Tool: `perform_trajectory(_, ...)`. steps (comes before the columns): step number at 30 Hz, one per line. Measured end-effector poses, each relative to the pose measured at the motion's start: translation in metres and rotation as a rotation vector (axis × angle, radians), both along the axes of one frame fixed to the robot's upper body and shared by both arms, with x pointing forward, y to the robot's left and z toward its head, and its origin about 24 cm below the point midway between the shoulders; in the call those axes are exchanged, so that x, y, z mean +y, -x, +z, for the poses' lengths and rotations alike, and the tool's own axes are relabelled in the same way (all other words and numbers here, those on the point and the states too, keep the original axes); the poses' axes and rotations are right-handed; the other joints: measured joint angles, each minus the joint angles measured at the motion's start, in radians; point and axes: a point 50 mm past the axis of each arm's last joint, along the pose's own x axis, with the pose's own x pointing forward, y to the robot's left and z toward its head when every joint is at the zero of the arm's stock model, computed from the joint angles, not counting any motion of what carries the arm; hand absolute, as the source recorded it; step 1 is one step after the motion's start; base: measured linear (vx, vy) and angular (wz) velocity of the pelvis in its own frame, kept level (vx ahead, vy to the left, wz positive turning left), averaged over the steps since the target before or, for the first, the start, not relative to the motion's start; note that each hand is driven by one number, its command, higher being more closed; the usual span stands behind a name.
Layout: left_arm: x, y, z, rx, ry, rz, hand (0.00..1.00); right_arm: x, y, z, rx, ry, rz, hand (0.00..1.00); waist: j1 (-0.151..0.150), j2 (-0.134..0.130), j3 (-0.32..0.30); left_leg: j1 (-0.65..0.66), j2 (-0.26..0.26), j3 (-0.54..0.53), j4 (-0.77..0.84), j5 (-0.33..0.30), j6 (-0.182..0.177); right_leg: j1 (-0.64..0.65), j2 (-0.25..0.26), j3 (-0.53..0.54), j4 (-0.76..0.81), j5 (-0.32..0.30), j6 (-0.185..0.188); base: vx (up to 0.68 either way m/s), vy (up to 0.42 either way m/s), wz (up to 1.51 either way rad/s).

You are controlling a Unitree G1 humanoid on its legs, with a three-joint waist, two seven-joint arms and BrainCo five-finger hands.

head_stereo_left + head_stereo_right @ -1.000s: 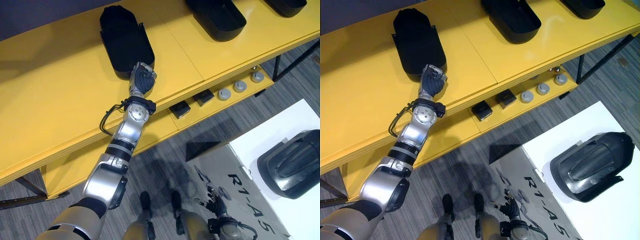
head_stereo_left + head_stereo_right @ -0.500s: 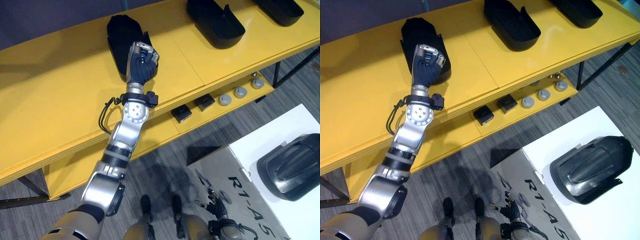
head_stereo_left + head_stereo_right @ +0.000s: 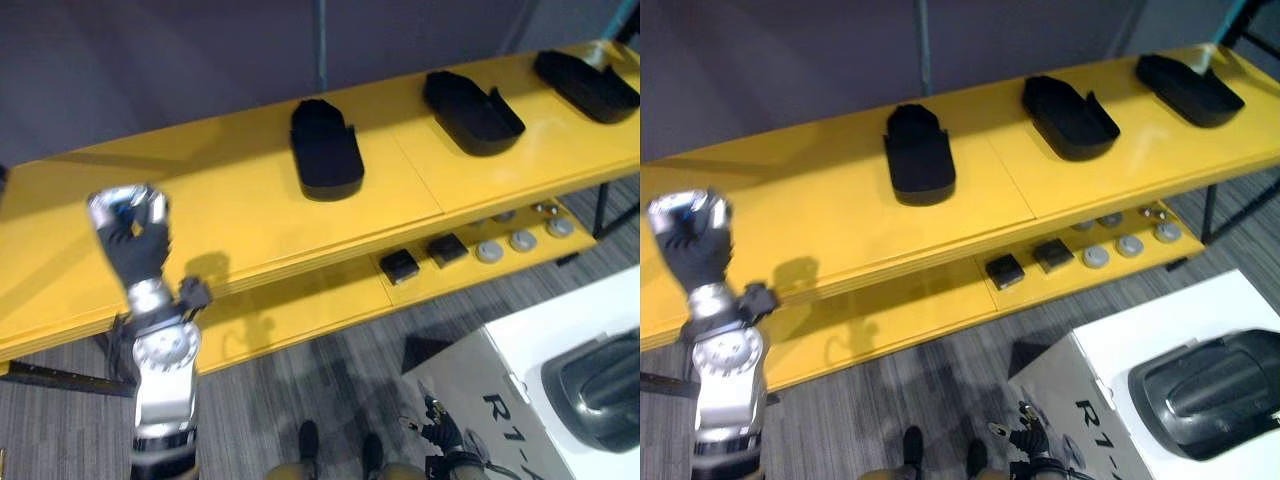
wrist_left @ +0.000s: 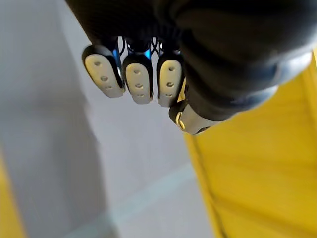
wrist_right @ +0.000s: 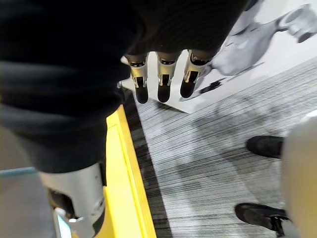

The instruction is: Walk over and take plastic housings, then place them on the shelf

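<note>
Three black plastic housings lie in a row on the yellow shelf's top [image 3: 230, 205]: one in the middle [image 3: 325, 150], one further right [image 3: 472, 98], one at the far right [image 3: 585, 85]. Another black housing [image 3: 1210, 390] rests on a white table at the lower right. My left hand [image 3: 130, 235] is raised well left of the row, clear of the shelf; in the left wrist view its fingers [image 4: 138, 79] are curled on nothing. My right hand [image 3: 1030, 435] hangs low over the floor, its fingers [image 5: 158, 79] relaxed and holding nothing.
The shelf's lower board [image 3: 300, 305] carries two small black boxes [image 3: 400, 265] and several grey discs [image 3: 490, 250]. The white table [image 3: 520, 345] has a printed side panel facing me. Grey carpet [image 3: 920, 390] lies between the shelf and the table, and a dark wall stands behind the shelf.
My left hand has come off the leftmost housing and swung up and to the left, with nothing in it. The camera has tilted up, so the whole scene has shifted.
</note>
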Motion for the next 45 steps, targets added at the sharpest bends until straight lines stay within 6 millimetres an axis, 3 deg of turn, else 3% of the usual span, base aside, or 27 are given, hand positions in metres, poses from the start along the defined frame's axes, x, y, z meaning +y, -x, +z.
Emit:
perform_trajectory(4,0.023,0.055,-0.059,0.260,0.144,0.134,1.00,0.000,0.011,0.001,-0.001,-0.006,-0.018,0.00,0.032,-0.010,-0.052,0.010,-0.002,0.009,0.000,-0.018,0.009,0.017,-0.012,-0.036,0.016,-0.017,0.009,-0.03,0.019,0.28)
perform_trajectory(6,0.024,0.067,-0.084,0.376,0.194,0.143,1.00,0.002,0.010,0.003,-0.014,-0.008,-0.016,0.00,0.031,-0.011,-0.064,0.011,0.005,0.046,0.000,-0.018,0.010,0.021,-0.018,-0.052,0.017,-0.020,0.013,-0.05,0.017,0.26)
perform_trajectory(7,0.023,0.074,-0.106,0.471,0.252,0.133,1.00,0.003,0.009,0.005,-0.027,-0.012,-0.014,0.00,0.034,-0.012,-0.068,0.019,0.007,0.069,0.000,-0.018,0.010,0.025,-0.023,-0.058,0.018,-0.025,0.020,-0.06,0.024,0.15)
perform_trajectory(8,0.021,0.080,-0.124,0.553,0.300,0.126,0.00,0.004,0.008,0.006,-0.034,-0.014,-0.013,0.00,0.036,-0.013,-0.072,0.027,0.006,0.079,0.000,-0.018,0.010,0.032,-0.025,-0.057,0.019,-0.033,0.029,-0.07,0.034,0.04)
perform_trajectory(11,0.006,0.096,-0.187,0.839,0.442,0.041,0.00,0.011,0.006,0.006,-0.032,-0.028,0.013,0.00,0.040,-0.029,-0.097,0.042,0.004,0.101,0.000,-0.018,0.011,0.036,-0.034,-0.048,0.038,-0.046,0.032,-0.02,0.033,-0.08)
perform_trajectory(13,-0.005,0.104,-0.213,0.967,0.506,-0.014,0.00,0.016,0.006,0.006,-0.033,-0.043,0.012,0.00,0.040,-0.042,-0.106,0.046,0.005,0.116,0.000,-0.020,0.013,0.033,-0.035,-0.043,0.046,-0.051,0.034,-0.01,0.015,-0.08)
perform_trajectory(16,-0.022,0.118,-0.249,1.163,0.565,-0.059,0.00,0.021,0.006,0.005,-0.030,-0.060,0.008,0.00,0.038,-0.048,-0.110,0.058,0.005,0.142,0.000,-0.028,0.018,0.033,-0.036,-0.018,0.050,-0.054,0.036,0.00,0.015,-0.22)
perform_trajectory(19,-0.030,0.125,-0.266,1.265,0.588,-0.072,0.00,0.021,0.010,0.000,-0.002,-0.061,-0.001,0.00,0.030,-0.047,-0.114,0.069,0.005,0.168,0.000,-0.040,0.017,0.033,-0.037,0.009,0.050,-0.056,0.039,0.02,0.021,-0.28)
perform_trajectory(26,-0.036,0.122,-0.280,1.381,0.538,-0.119,0.00,0.012,0.027,-0.016,0.109,-0.055,-0.062,0.00,0.023,-0.047,-0.121,0.086,0.005,0.204,0.001,-0.061,0.007,0.033,-0.036,0.056,0.047,-0.056,0.039,0.05,0.011,-0.20)
perform_trajectory(38,-0.031,0.122,-0.286,1.460,0.471,-0.144,0.00,0.005,0.011,-0.020,0.141,-0.032,-0.075,0.00,0.001,-0.036,-0.091,0.148,0.020,0.354,0.005,-0.095,0.005,0.022,-0.010,0.220,0.048,-0.046,0.032,-0.01,0.006,-0.40)
perform_trajectory(45,-0.033,0.116,-0.285,1.463,0.437,-0.171,0.00,-0.008,0.014,-0.020,0.158,-0.009,-0.118,0.00,-0.010,-0.030,-0.069,0.147,0.018,0.448,0.013,-0.114,0.003,-0.019,-0.002,0.323,0.049,-0.021,0.044,-0.03,0.033,-0.44)
